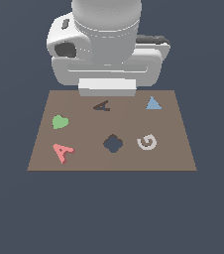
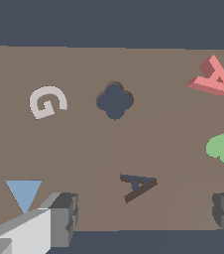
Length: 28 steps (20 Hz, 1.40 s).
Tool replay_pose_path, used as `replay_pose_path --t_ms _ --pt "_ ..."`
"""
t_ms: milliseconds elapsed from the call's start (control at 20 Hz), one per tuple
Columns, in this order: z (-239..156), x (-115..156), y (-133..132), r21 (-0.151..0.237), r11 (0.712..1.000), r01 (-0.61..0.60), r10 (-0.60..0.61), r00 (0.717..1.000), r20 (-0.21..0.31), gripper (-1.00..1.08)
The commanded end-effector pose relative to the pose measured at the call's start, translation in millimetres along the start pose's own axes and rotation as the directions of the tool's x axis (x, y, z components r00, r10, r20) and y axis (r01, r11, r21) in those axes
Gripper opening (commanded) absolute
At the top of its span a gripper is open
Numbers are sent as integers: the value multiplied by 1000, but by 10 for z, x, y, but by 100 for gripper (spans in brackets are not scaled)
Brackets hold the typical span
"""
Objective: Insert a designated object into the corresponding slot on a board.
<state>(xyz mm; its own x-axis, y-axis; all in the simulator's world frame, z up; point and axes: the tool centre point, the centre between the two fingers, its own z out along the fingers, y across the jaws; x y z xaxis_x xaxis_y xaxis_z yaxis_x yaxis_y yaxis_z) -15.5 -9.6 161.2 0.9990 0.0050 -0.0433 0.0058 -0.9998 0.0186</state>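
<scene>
The pink-red A block (image 1: 62,152) lies flat on the brown board (image 1: 84,158), near the corner at the exterior view's left and well apart from the tool (image 2: 146,216), which hangs over the far edge. The tool's two grey fingers (image 2: 64,218) are spread wide with nothing between them. Above the A block sits a green heart (image 1: 60,121). Next comes the dark A-shaped slot (image 1: 102,105), then a clover-shaped hole (image 1: 113,143). Both are bare. Then a white G (image 1: 147,142) and a blue triangle (image 1: 153,103).
</scene>
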Motion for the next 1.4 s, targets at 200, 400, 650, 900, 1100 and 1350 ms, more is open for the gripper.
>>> replay_pose_path --t_ms 200,400,650,900,1100,1350 --pt "10 2 16 0 1000 8 -8 1000 0 100" --pt "38 10 62 0 999 33 -33 999 -2 100" --pt "101 33 164 -1 996 88 -88 996 -4 100" --pt "195 77 314 -2 986 168 -168 986 -8 100" --pt "293 137 466 -3 968 251 -251 968 -13 100" --pt "446 259 691 -5 927 376 -376 926 -19 100"
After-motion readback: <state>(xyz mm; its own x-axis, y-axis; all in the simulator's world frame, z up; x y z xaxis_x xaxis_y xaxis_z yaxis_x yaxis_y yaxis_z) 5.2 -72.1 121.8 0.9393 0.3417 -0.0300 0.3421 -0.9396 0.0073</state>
